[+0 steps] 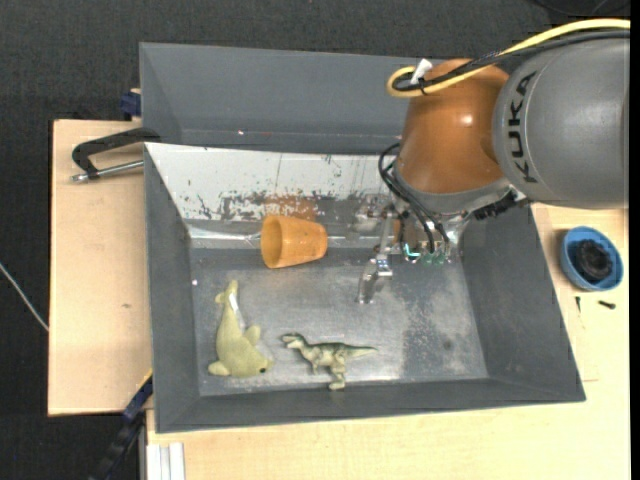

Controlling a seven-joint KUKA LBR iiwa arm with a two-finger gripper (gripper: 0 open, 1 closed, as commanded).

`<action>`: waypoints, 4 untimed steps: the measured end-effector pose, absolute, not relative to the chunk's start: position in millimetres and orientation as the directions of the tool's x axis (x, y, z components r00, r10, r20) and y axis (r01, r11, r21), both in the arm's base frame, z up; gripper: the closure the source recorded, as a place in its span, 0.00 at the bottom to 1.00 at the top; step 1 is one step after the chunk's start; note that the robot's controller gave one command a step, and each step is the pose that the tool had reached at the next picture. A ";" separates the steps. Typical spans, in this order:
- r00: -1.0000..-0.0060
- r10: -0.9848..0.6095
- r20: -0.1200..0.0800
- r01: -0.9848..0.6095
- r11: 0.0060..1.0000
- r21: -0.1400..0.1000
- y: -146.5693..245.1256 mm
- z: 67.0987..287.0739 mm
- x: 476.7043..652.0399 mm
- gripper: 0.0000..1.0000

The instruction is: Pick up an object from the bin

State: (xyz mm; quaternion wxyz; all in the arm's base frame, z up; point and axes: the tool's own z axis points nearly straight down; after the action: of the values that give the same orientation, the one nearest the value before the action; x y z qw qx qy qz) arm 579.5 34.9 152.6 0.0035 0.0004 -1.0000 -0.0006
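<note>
Our grey bin [500, 333], orange cup [294, 241] tipped left of gripper [375, 278], pale fish toy [238, 343] and dinosaur [325, 353] below-left, its grip is empty, dark carpet [300, 8]

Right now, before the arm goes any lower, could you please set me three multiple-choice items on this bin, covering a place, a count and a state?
1. Where in the bin does the orange cup lie?
A. By the back wall, toward the top of the view
B. In the front left corner
C. Against the right wall

2. How many loose things lie in the bin?
A. Two
B. Three
C. Five

3. How is the orange cup resting?
A. Upright on its base
B. On its side
C. Upside down over another thing

Answers:
1 A, as the cup sits just below the scratched back wall.
2 B, as there are the cup, a pale fish-like toy and a small dinosaur.
3 B, as its tapered side runs level along the floor.
</note>
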 end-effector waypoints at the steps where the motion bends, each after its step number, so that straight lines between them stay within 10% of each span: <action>1: -0.999 -0.038 -0.012 -0.038 0.999 0.001 59.1 91.6 538.6 0.00; 2: -0.997 0.072 -0.009 0.072 0.997 0.005 97.9 170.9 494.0 0.00; 3: -0.999 -0.054 -0.004 -0.054 0.999 0.003 90.9 74.4 502.1 0.00; 4: -0.998 -0.056 0.007 -0.056 0.998 0.004 92.4 75.3 498.9 1.00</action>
State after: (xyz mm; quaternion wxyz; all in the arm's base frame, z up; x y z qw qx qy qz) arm 498.9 92.4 75.3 0.0033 0.0278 -0.9996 -0.0022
